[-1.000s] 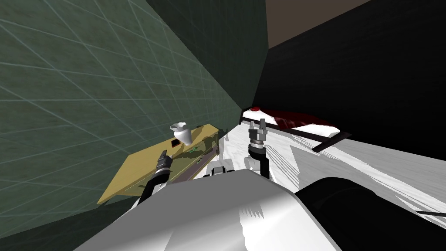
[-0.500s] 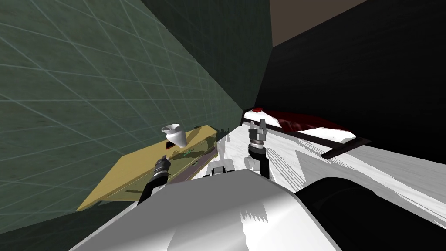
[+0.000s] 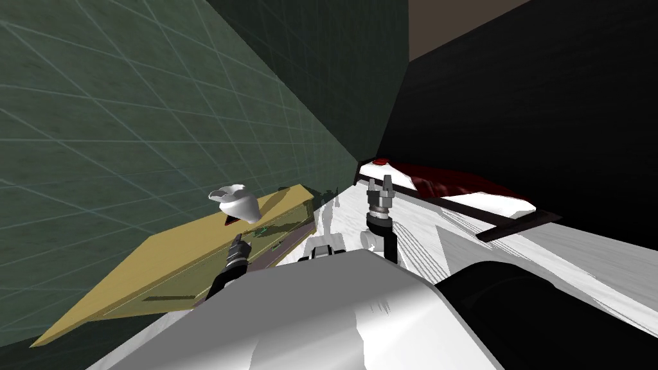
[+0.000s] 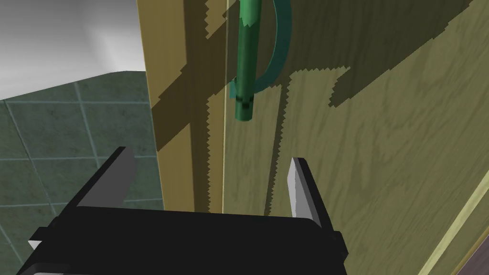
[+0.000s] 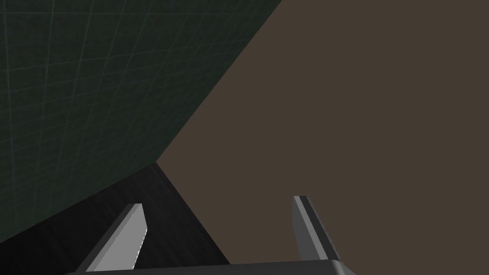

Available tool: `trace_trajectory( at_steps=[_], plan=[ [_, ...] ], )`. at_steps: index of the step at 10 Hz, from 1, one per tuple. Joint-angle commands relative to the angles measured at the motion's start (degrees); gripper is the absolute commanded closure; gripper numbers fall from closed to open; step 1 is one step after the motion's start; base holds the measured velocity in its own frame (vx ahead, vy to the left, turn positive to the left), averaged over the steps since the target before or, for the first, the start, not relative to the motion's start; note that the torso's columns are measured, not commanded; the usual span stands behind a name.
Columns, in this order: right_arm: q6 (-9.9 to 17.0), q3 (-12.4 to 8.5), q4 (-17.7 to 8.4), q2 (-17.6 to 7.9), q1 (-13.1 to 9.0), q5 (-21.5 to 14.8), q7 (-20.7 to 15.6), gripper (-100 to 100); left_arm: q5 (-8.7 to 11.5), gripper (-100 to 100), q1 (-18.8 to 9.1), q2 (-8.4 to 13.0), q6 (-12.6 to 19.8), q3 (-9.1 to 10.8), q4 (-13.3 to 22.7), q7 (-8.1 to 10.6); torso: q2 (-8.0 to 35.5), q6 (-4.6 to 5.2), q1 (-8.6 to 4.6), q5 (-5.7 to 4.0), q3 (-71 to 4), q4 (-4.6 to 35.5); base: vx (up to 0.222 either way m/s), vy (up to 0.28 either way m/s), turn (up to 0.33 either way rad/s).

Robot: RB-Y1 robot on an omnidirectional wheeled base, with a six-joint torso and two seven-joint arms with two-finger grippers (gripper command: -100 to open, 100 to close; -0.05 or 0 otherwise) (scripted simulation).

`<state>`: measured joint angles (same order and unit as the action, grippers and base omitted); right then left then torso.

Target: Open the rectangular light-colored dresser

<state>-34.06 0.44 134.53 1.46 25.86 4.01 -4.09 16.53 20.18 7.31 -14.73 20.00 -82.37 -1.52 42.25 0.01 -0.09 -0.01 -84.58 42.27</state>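
Observation:
The dresser is a low tan wood-grain box against the green tiled wall, left of me. Up close, its front carries a green bar handle with a curved bracket. My left gripper is open and faces that front; the handle lies a short way beyond the fingertips, roughly in line with the gap, untouched. In the head view the left gripper sits at the dresser's front edge. My right gripper is held up in front of my chest, open and empty, as its own view confirms.
A white vase stands on the dresser top near my left hand. A bed with white and dark red bedding lies ahead to the right on the pale floor. A black area lies beyond the bed.
My view has swung, so the dresser now looks larger and stretches further left. The left gripper has sunk slightly toward the dresser front. The right arm has held still.

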Motion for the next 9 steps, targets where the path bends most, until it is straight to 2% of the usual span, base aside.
trace_trajectory(
  at_steps=[1,4,6,7,9],
  plan=[
    [0.0,0.0,0.0,0.01,0.0,0.0,0.0,0,0.58,-100,-0.35,0.07,0.3,1.17,2.67,0.19,-0.02,0.0,-0.12,-0.05,-0.01,0.01,0.109,-0.215,0.078],
    [0.0,0.0,0.0,0.0,-0.01,0.0,0.0,0,1.12,-100,-0.67,0.53,0.58,2.25,4.75,0.43,0.16,-0.02,0.22,0.06,0.09,0.05,0.066,-0.151,0.062],
    [0.0,-0.01,0.0,-0.01,-0.02,0.0,0.0,0,0.99,-100,-0.78,0.28,0.72,2.16,4.39,0.24,0.17,0.0,0.37,0.07,0.1,0.05,0.009,-0.038,0.006],
    [0.01,-0.01,-0.01,-0.02,-0.02,0.0,0.0,0,0.99,100,-0.78,0.27,0.73,2.16,4.37,0.23,0.12,-0.01,0.39,0.1,0.07,0.04,0.001,-0.005,0.0],
    [0.01,-0.01,-0.01,-0.01,-0.03,0.0,0.0,0,1.16,100,0.07,0.35,1.19,2.04,3.14,0.25,0.21,-0.01,-0.06,-0.02,0.11,0.05,-0.099,-0.08,0.008]
  ],
)
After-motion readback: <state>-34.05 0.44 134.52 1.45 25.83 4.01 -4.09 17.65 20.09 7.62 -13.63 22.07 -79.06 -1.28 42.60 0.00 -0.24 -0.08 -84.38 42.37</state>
